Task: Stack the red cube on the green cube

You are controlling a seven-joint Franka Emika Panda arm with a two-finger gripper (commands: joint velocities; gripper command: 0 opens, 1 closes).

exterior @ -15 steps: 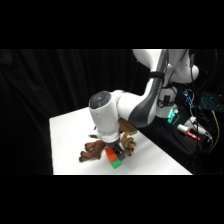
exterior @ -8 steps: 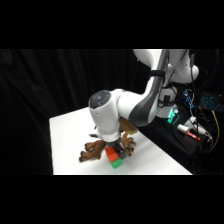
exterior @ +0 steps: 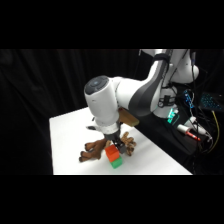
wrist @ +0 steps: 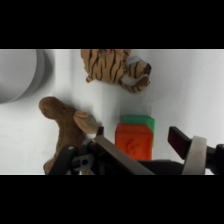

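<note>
Over the white table (exterior: 65,140), the arm (exterior: 135,95) reaches down from its base at the upper right of the side view, and its large rounded wrist housing hangs directly above the gripper (exterior: 114,144). Beneath and around the gripper, from largest to smallest: a grey bowl (wrist: 22,75) stands well off to the far left of the fingers in the wrist view, cut by the picture's edge. A striped tiger toy (wrist: 116,69) lies ahead of the gripper, well beyond the cubes. A brown plush animal (wrist: 67,127) lies just beside the left-hand finger (wrist: 117,156), its head level with the cubes; in the side view brown toys lie on both sides of the gripper. The red cube (wrist: 134,141) sits between the two fingers, resting on top of the green cube (wrist: 137,120), of which only a strip shows behind and above the red one in the wrist view. In the side view the red cube (exterior: 112,151) is seen squarely over the green cube (exterior: 116,161), the pair standing directly under the gripper. The fingers stand apart, one on either side of the red cube, with a clear gap showing between the cube and the right-hand finger.
</note>
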